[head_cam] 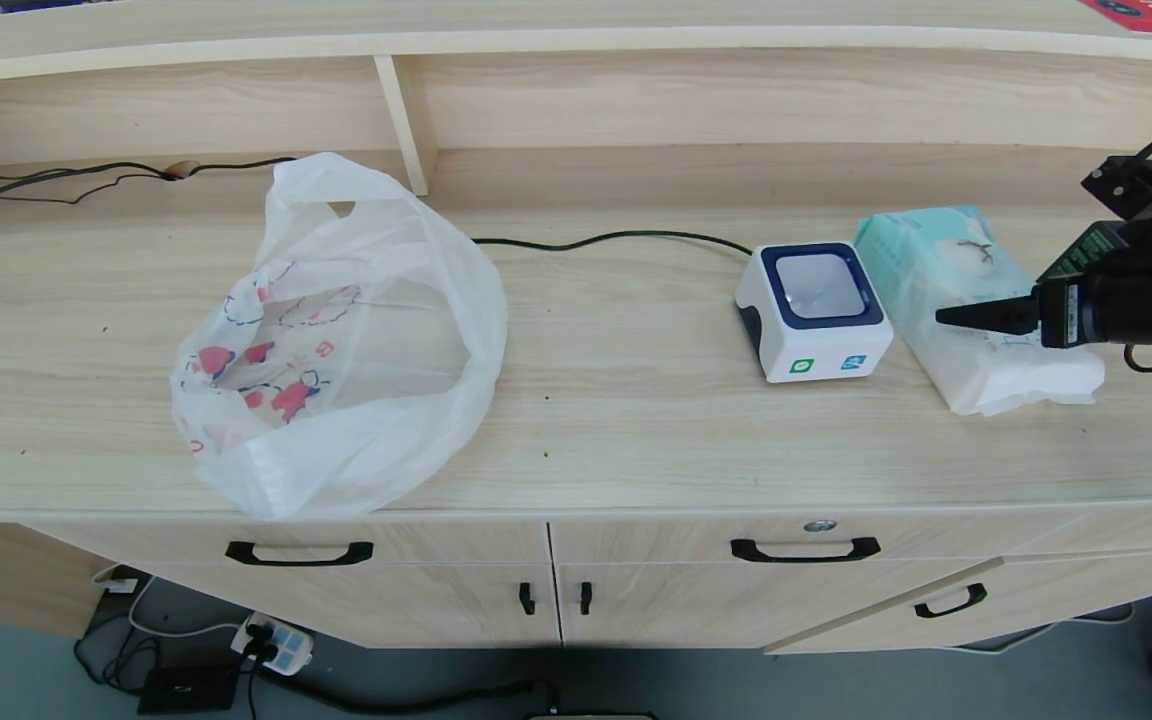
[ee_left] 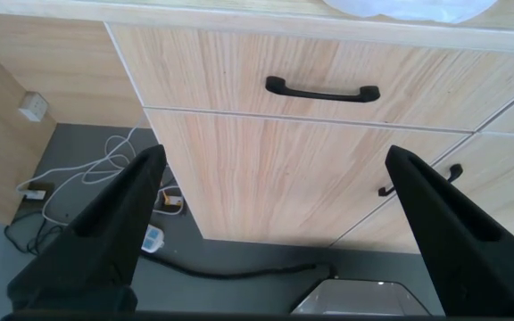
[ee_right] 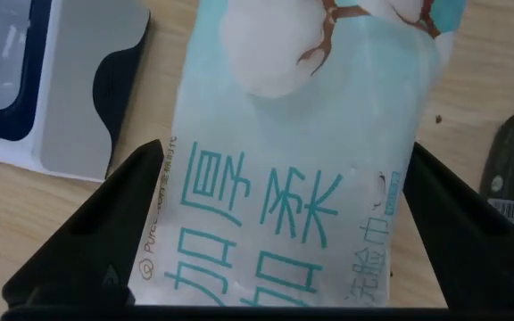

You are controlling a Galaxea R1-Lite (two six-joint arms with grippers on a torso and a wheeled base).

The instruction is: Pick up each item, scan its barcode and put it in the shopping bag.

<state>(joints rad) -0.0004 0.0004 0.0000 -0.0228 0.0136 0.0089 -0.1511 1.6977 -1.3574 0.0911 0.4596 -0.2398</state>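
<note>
Bench: light wood top (head_cam: 636,420) with a raised shelf along the back edge. Drawers and cupboard doors sit under the front edge.
Shopping bag: white plastic with red print (head_cam: 336,340). It lies on the left part of the bench with its mouth open upward, and its lower fold reaches the front edge.
Scanner: white cube with a dark-blue-framed window on top (head_cam: 816,310). It stands right of the bench's middle, well apart from the bag.
Cable: a black lead (head_cam: 616,238) runs from the scanner along the back of the bench toward the bag.
Tissue pack: soft, pale teal and white pack (head_cam: 946,270). It lies flat just beside the scanner, on the side toward the bench's right end, with its long axis running roughly back to front.
Right gripper: it hangs over the front half of the tissue pack (head_cam: 986,316). The claw is wide, with one finger on each long side of the pack (ee_right: 284,267). Whether the fingers (ee_right: 105,241) touch the wrap cannot be told.
Left gripper: it sits below the bench top, facing the drawer fronts under the bag (ee_left: 275,156). The claw is wide with nothing between the fingers.
Drawer handle: a black bar (ee_left: 322,90) straight ahead of the left gripper.
</note>
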